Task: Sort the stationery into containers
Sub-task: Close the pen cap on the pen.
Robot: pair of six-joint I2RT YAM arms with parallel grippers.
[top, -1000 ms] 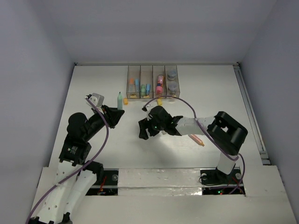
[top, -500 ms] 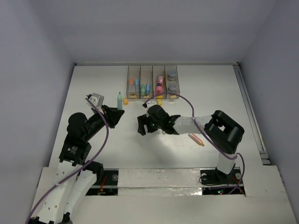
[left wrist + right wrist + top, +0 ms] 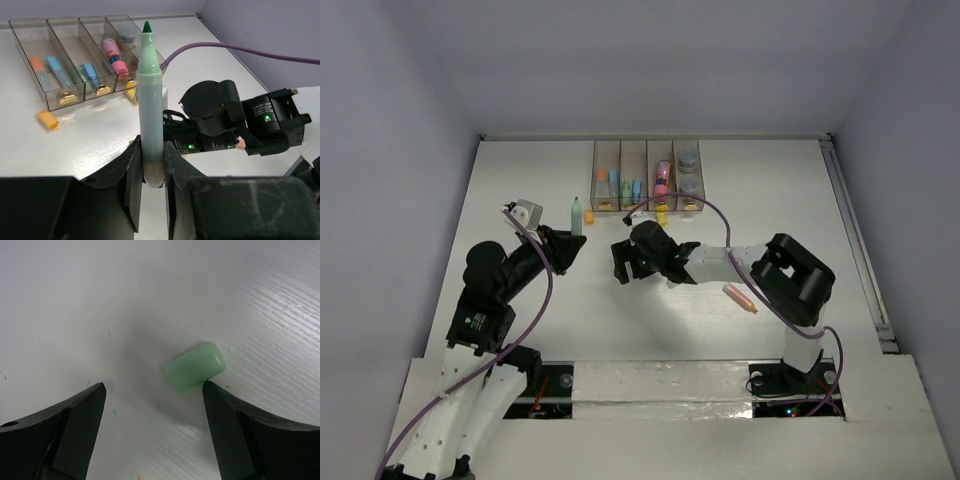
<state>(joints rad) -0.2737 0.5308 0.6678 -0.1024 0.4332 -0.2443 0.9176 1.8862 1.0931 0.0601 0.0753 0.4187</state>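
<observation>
My left gripper [image 3: 563, 247] is shut on an uncapped green marker [image 3: 577, 214] and holds it upright, tip up; the left wrist view shows the marker [image 3: 150, 100] clamped near its lower end in that gripper [image 3: 152, 172]. My right gripper [image 3: 620, 262] is open and low over the table. In the right wrist view a small green cap [image 3: 196, 366] lies on the table just ahead of the gripper [image 3: 154, 390], close to the right fingertip [image 3: 215, 392]. The four clear bins [image 3: 647, 150] at the back hold orange, blue, green and pink sticks and grey round pieces.
An orange cap [image 3: 588, 217] and a yellow cap [image 3: 661, 217] lie just in front of the bins. An orange marker [image 3: 740, 299] lies beside the right arm's elbow. The right arm's purple cable arcs over the bins' front edge. The left wrist view shows the bins [image 3: 30, 55] and the orange cap [image 3: 48, 120].
My right gripper has moved left and a little farther from the base, toward the left gripper. The left arm and its green marker have not moved.
</observation>
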